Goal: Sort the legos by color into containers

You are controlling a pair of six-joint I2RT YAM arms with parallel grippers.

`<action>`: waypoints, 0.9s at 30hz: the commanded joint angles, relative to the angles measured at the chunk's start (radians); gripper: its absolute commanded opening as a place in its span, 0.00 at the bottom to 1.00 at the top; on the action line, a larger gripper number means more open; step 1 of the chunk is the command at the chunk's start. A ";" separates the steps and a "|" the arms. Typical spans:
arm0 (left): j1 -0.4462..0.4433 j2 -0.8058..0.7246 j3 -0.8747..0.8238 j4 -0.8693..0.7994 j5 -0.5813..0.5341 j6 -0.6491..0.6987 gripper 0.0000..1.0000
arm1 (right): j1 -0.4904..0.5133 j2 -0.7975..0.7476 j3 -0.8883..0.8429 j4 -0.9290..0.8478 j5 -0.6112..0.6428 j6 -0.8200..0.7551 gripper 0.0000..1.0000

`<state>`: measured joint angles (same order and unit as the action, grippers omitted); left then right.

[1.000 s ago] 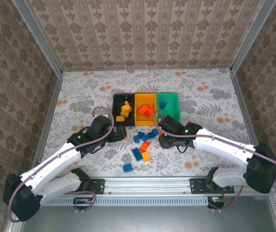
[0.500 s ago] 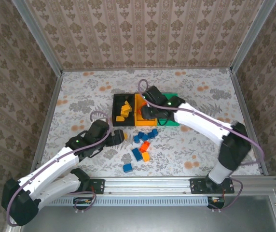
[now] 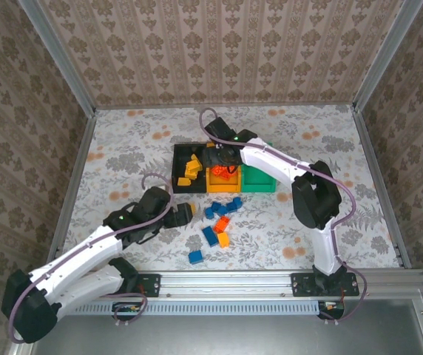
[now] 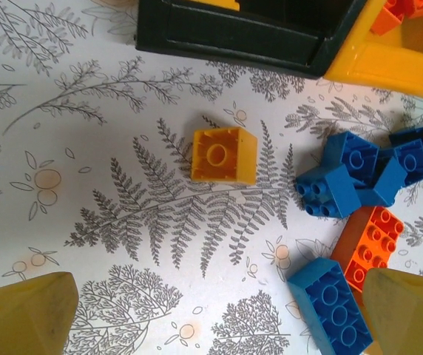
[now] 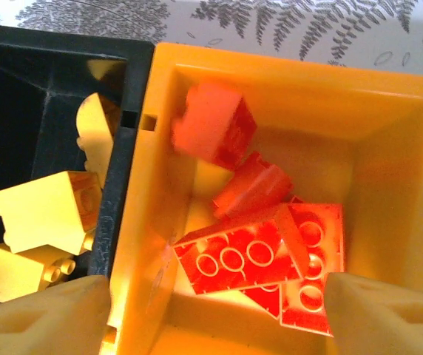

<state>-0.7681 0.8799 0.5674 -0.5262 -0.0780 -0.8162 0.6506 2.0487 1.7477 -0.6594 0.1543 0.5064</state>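
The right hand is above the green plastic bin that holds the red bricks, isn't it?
Not the green one: the right hand is above the orange plastic bin, which holds the red-orange plastic bricks. The right wrist view shows it.

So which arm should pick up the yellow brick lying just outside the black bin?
Left. The left gripper hangs open right over that yellow brick, while the right gripper is off over the orange bin.

Left end effector (image 3: 184,212) gapes wide, arm low and bent — right end effector (image 3: 222,157) reaches far forward, fingers parted.
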 commanded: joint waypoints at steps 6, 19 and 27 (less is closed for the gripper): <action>-0.149 0.078 0.049 -0.063 0.035 0.035 1.00 | 0.007 -0.192 -0.176 0.066 0.006 0.042 0.86; -0.485 0.338 0.087 -0.094 0.033 -0.033 0.95 | -0.006 -0.399 -0.438 0.132 0.028 0.057 0.88; -0.532 0.464 0.108 -0.130 -0.044 -0.035 0.79 | -0.019 -0.454 -0.486 0.159 0.034 0.060 0.89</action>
<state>-1.2892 1.3300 0.6483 -0.6056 -0.0708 -0.8402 0.6430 1.6409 1.2755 -0.5198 0.1593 0.5541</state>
